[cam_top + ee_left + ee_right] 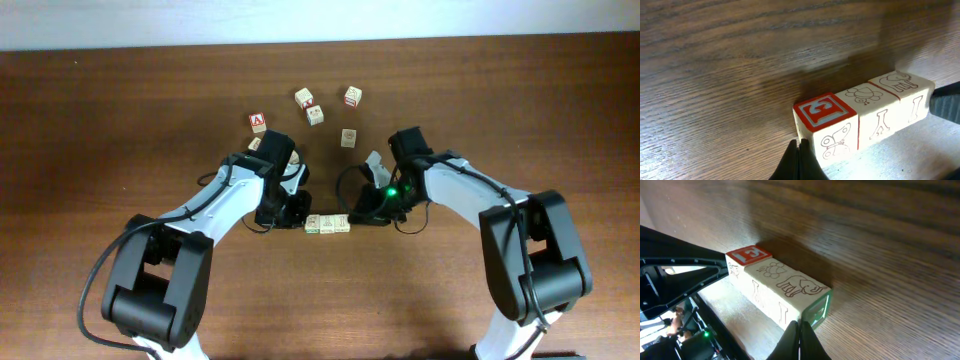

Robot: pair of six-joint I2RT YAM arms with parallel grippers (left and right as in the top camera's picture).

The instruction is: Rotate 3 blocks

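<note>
Blocks [328, 226] in row between left hand [799, 156], right hand [800, 336]

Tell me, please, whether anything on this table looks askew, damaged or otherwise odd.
Nothing stands out. The row of three blocks sits flush and straight, with the shut left hand at its red-framed end and the shut right hand at its green-framed end. The loose cubes farther back lie scattered at mixed angles.
</note>
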